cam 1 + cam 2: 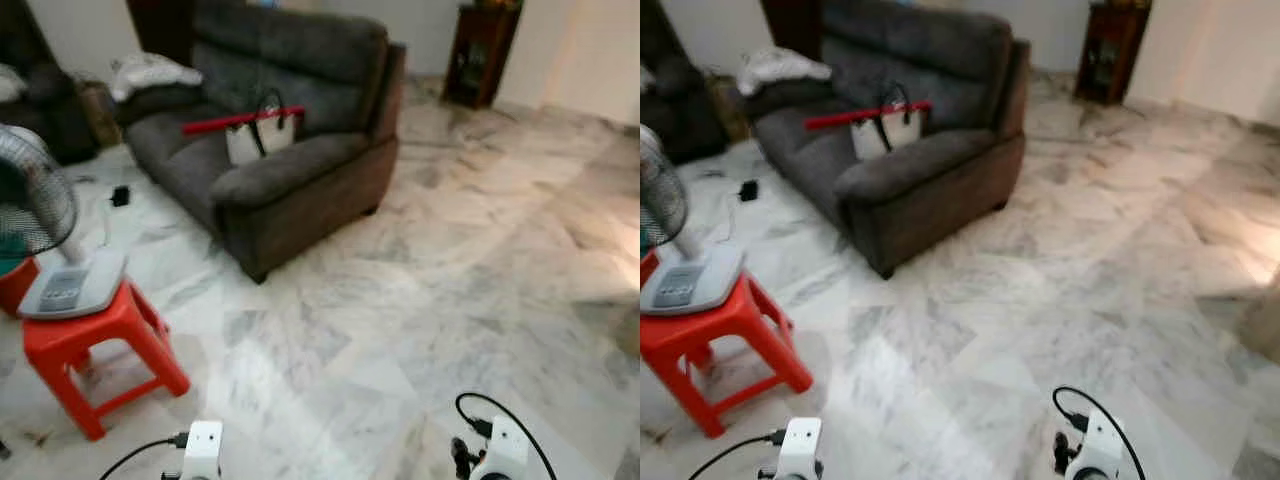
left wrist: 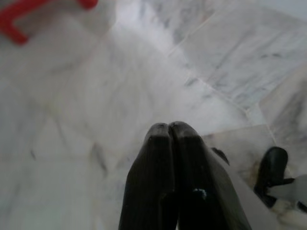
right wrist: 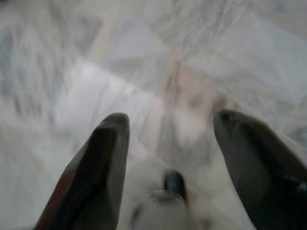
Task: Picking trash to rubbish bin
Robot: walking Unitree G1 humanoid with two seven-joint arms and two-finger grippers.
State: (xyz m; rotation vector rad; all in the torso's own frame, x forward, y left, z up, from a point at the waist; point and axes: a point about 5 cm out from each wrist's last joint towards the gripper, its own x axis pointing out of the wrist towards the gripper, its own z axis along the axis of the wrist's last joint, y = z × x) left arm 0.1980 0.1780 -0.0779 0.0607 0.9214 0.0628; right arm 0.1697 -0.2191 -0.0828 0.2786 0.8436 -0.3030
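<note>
- floor [image 1: 440,300]: polished marble tiles, grey-veined, glossy (glare patch at right)
- sofa [image 1: 300,160]: dark grey cloth, matt, soft nap
- stool [image 1: 95,350]: orange-red plastic, smooth, slight sheen
- fan [image 1: 35,215] on it: white plastic base, wire-metal grille
- cabinet [image 1: 480,50]: dark wood
- left gripper [image 2: 170,132] fingers: black, matt

Open marble floor [image 1: 450,290] ahead and right; sofa [image 1: 290,170] and red stool [image 1: 90,350] block the left.
</note>
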